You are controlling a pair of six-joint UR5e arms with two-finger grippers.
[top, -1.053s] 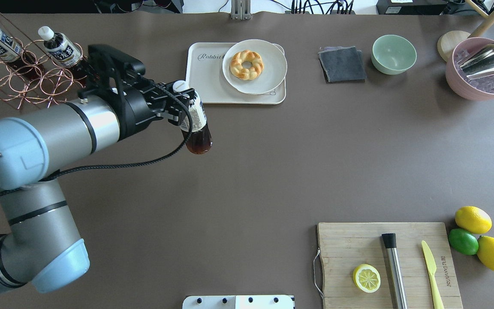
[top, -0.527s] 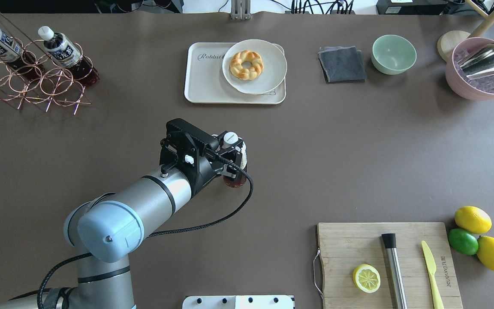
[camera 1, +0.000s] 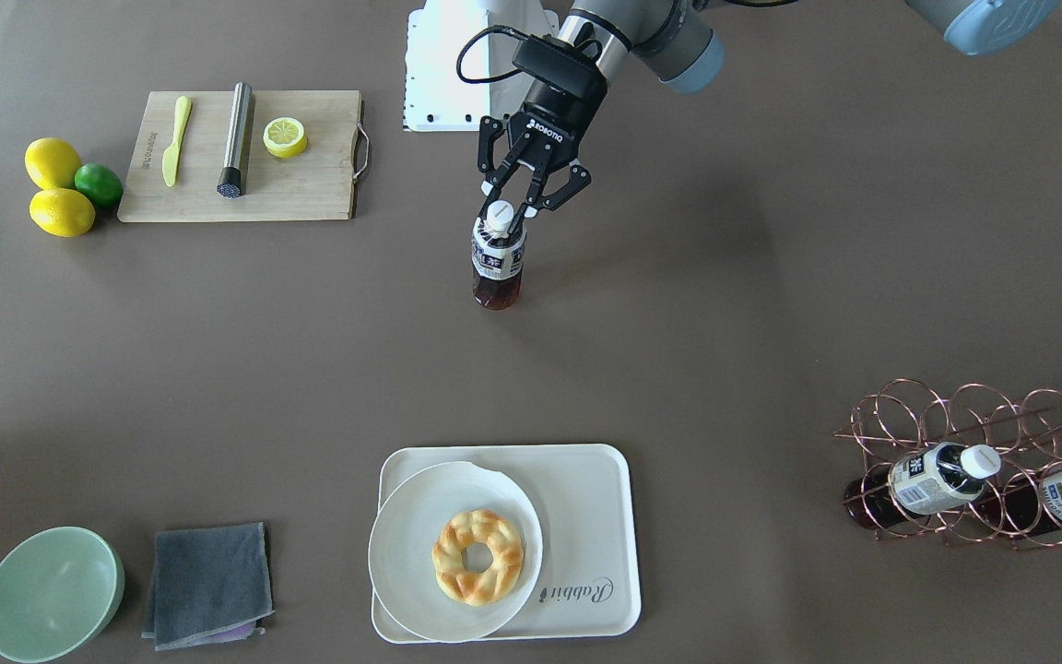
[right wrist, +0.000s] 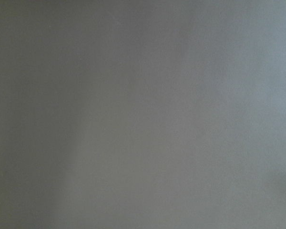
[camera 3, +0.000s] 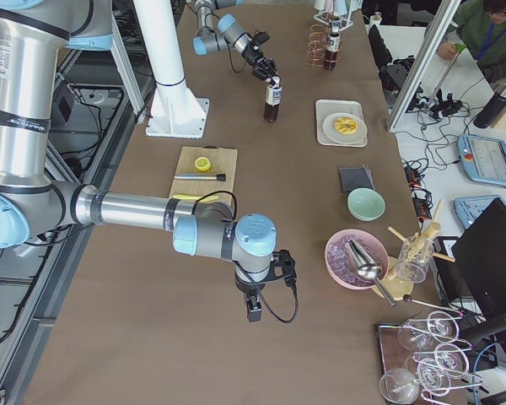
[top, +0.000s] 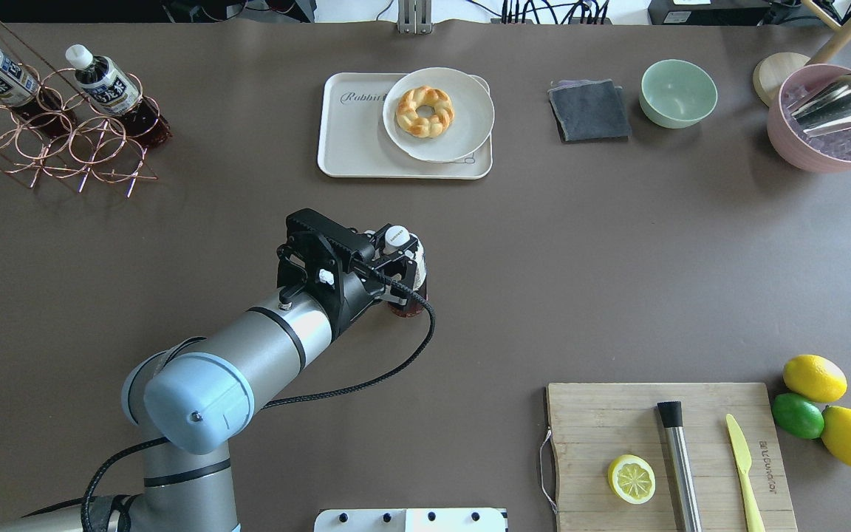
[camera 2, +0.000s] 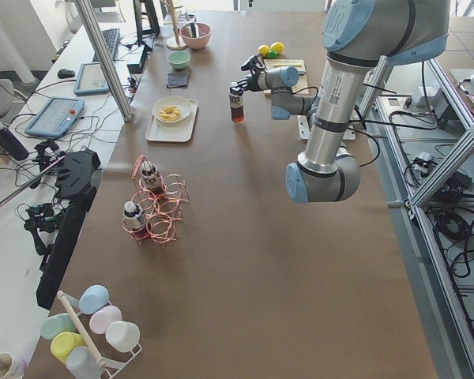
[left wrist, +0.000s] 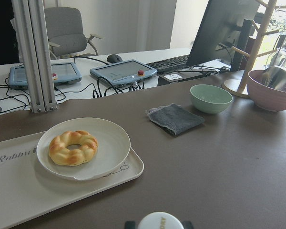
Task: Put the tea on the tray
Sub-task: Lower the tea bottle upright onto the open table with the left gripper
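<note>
Tea (camera 1: 497,263) stands upright mid-table in the front view. Its base looks seated on the brown table (camera 1: 771,304), well apart from the tray (camera 1: 586,516). Left gripper (camera 1: 505,208) comes in from above at a slant, fingers pinched on the neck just under the white cap. A round plate (camera 1: 407,526) with a doughnut (camera 1: 477,556) covers one half of the tray; the half with the "Rabbit" print is bare. A copper wire rack (camera 1: 973,433) off to the side holds two more bottles, slanted.

Overhead: tea (top: 417,272) sits between the robot and the tray (top: 351,140), near the table's middle. Cutting board (top: 617,414) at the robot's right near corner carries a lemon half, a steel cylinder tool and a yellow knife.

Left side view: tea (camera 2: 237,106) is standing with the left gripper on its top. The tray lies to the left of it, apart.

Right side view: right gripper (camera 3: 253,310) hangs over bare table, far from the tea (camera 3: 271,103). Can't tell from here whether its fingers are spread or together.

Left wrist cam: cap (left wrist: 159,222) is at the bottom edge with a dark fingertip on either side. Tray (left wrist: 19,191) is ahead, with the green bowl (left wrist: 210,98) and grey cloth (left wrist: 175,119) further out.

Right wrist cam: flat grey-brown surface only.
</note>
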